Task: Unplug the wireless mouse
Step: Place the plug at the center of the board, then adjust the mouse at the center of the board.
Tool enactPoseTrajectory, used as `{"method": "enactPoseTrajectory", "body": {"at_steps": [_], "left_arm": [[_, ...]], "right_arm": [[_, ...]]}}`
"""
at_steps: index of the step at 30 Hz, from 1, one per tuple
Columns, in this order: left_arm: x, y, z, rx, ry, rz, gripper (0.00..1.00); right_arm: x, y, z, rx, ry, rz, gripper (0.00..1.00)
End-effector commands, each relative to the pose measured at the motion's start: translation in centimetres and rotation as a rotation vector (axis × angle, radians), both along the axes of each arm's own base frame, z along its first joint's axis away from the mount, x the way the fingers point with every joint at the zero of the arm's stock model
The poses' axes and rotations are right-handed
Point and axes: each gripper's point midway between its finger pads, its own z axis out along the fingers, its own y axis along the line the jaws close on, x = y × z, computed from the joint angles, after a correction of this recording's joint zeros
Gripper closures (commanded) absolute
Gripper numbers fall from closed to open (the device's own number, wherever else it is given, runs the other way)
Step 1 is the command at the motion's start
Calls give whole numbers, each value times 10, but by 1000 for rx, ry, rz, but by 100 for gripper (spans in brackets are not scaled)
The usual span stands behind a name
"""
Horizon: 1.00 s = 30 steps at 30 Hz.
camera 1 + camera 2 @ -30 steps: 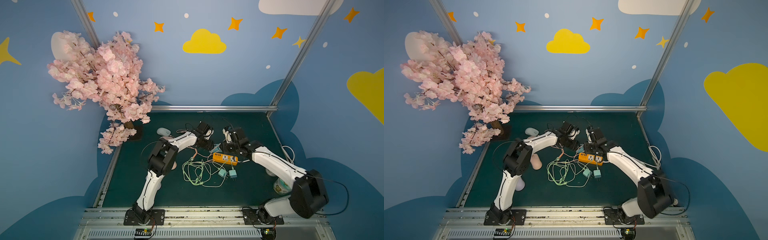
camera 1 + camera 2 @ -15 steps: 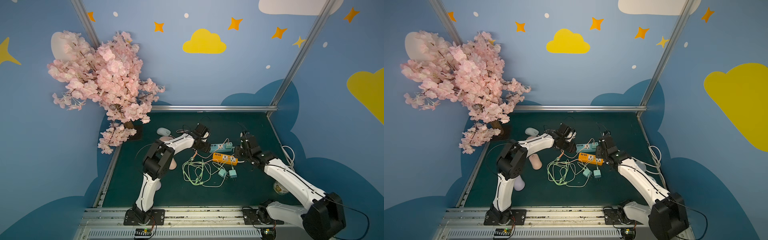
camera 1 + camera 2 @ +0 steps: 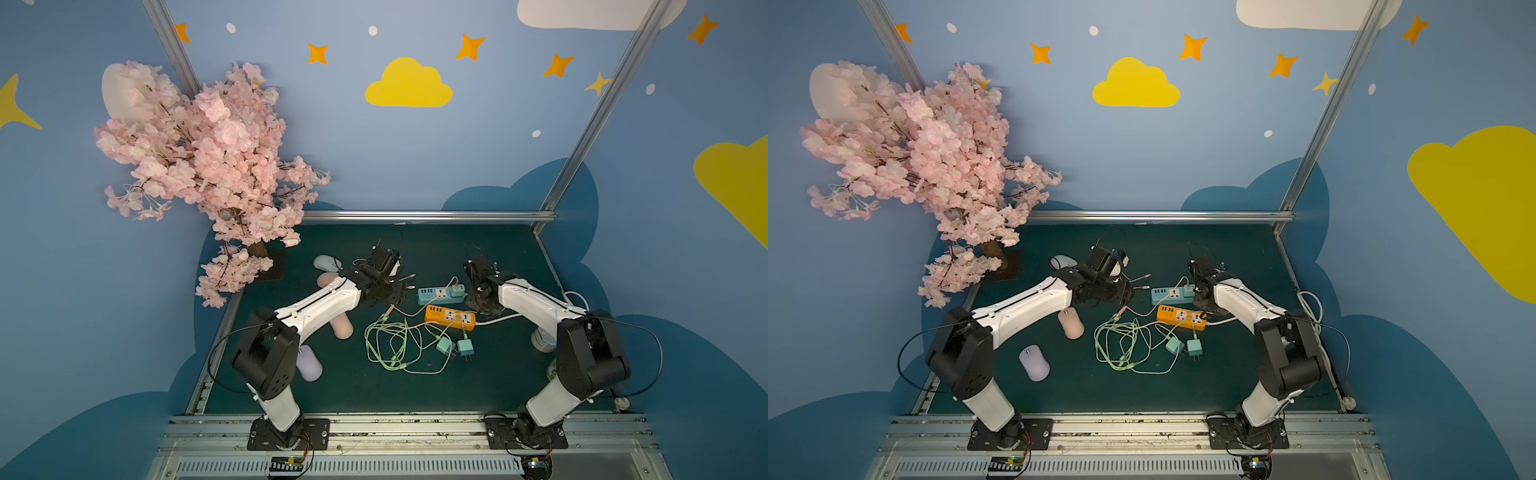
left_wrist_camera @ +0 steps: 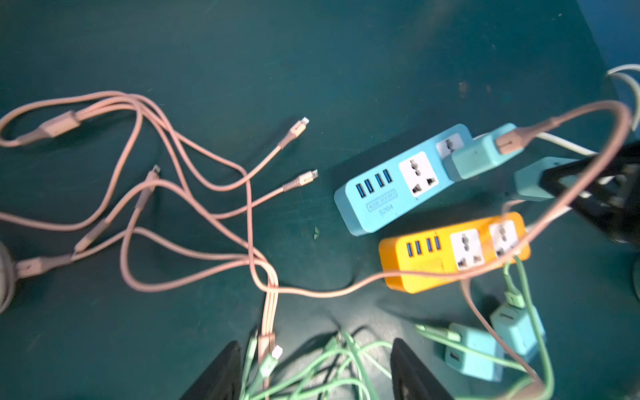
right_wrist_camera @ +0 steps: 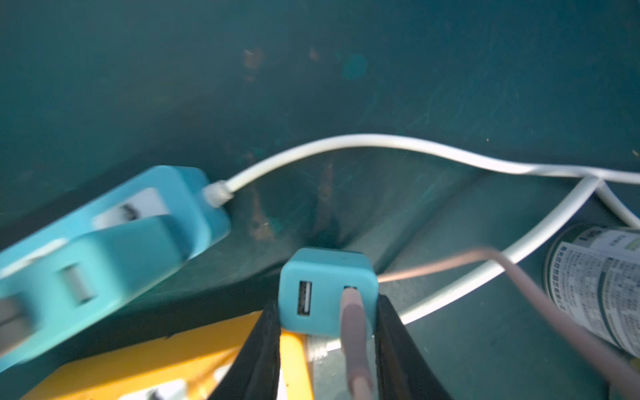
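Observation:
Several wireless mice lie at the left: a grey one (image 3: 326, 262), two pink ones (image 3: 343, 326) and a lavender one (image 3: 309, 362). In the left wrist view a pink cable (image 4: 194, 239) runs to a grey rounded body (image 4: 4, 277) at the frame edge; whether it is plugged in I cannot tell. My left gripper (image 4: 316, 343) hangs open over the tangled cables (image 3: 395, 297), holding nothing. My right gripper (image 5: 327, 301) is shut on a teal charger cube (image 5: 322, 277) with a pink cable plugged into it, just off the end of the orange strip (image 3: 478, 301).
A blue power strip (image 3: 434, 294) carries another teal charger (image 4: 481, 152). The orange strip (image 3: 451, 318) lies in front of it. Two teal chargers (image 3: 455, 345) and green cables (image 3: 395, 345) lie nearer the front. A can (image 5: 599, 284) and white cords (image 5: 381, 142) sit at the right, a blossom tree (image 3: 208, 166) at the back left.
My right gripper has drawn away to the right of the power strips, still holding the charger, and the blue strip now shows. My left gripper has moved to the left and opened a little wider.

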Motion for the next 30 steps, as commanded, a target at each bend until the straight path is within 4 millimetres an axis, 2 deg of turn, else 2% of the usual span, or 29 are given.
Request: {"method": "enactPoseTrajectory", "body": {"at_steps": [1,2,4,6,9,11,13,14,17,19,23,25,27,30], "left_arm": [[-20,13,16,-37,52,7,29],[-25,15,25,-65,63,4,29],[-32,18,42,-135,80,-10,27],[-36,20,60,-218,86,-29,25],[-36,28,83,-279,48,-30,25],[-31,37,87,-279,2,-6,25],[-25,47,84,-280,-36,34,26],[-23,52,83,-297,-44,54,26],[-22,56,83,-359,-54,56,27],[-22,59,85,-363,-48,50,27],[-18,71,95,-354,-68,48,27],[-13,82,99,-363,-84,79,27],[-5,98,103,-380,-104,127,27],[4,121,106,-406,-117,195,27]], "right_arm": [[-9,-2,-4,14,74,-10,80],[-10,0,-4,23,79,5,57],[-10,3,0,34,62,36,29],[-11,6,10,47,21,67,21],[-13,7,38,45,-69,98,20],[-13,14,64,45,-154,142,21],[-12,28,91,69,-248,216,23],[-11,42,106,105,-302,278,24],[-10,107,145,319,-448,558,26],[-12,149,161,471,-488,709,27],[-12,227,168,676,-375,936,30],[-6,255,165,711,-315,995,31],[6,278,151,728,-242,1021,34],[27,299,122,748,-116,988,40]]}}
